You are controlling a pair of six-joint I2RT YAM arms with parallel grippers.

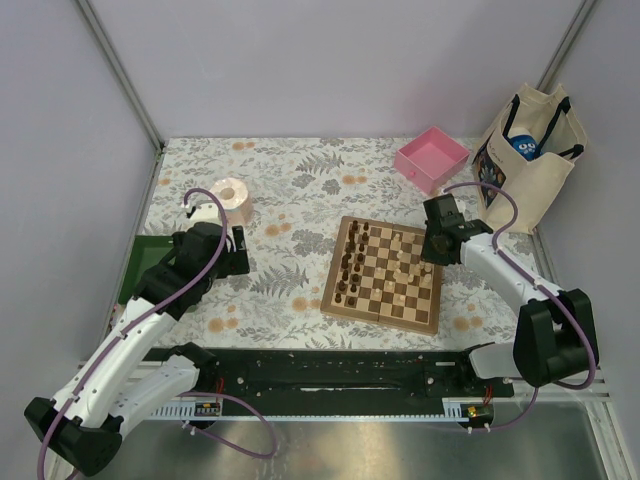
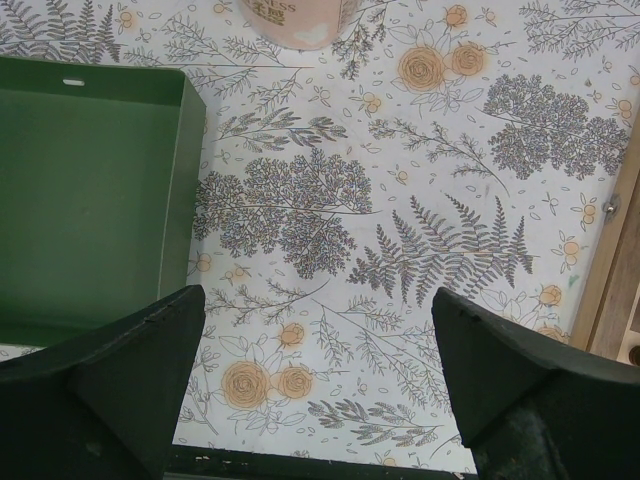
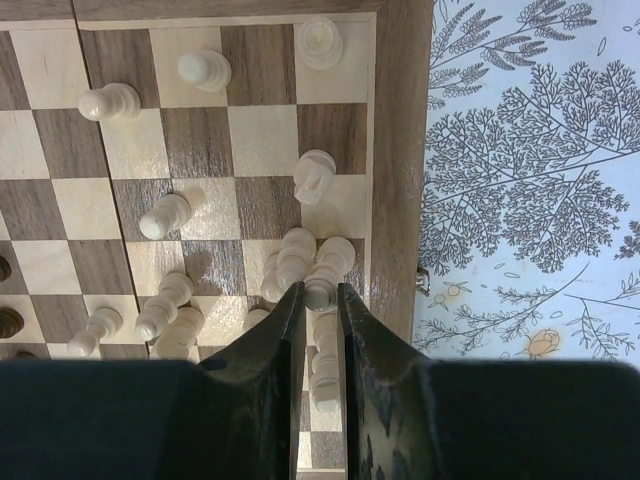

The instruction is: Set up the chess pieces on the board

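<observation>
Lettering, cropped, on pink roll [image 2: 300, 22]; right pincer [image 3: 320, 288] around pale chess piece [image 3: 322, 297].

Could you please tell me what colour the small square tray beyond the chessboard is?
The tray is pink, clearest in the top external view.

Observed from above: left arm [image 1: 130, 350] runs forward from base at near-left corner, white links angled up to black wrist, wrist tipped downward. On it, left gripper [image 2: 318, 298] slants well off straight down, jaws spread wide, both fingers [image 2: 130, 370] at outer edges of wrist view. On other side, right arm [image 1: 500, 270] rises from base at near-right, white forearm reaching forward and inward, wrist bent down. There, right gripper [image 3: 321, 290] points down at an angle, jaws drawn nearly together, only narrow slit between fingers [image 3: 265, 350]. Arms well apart, no contact
</observation>
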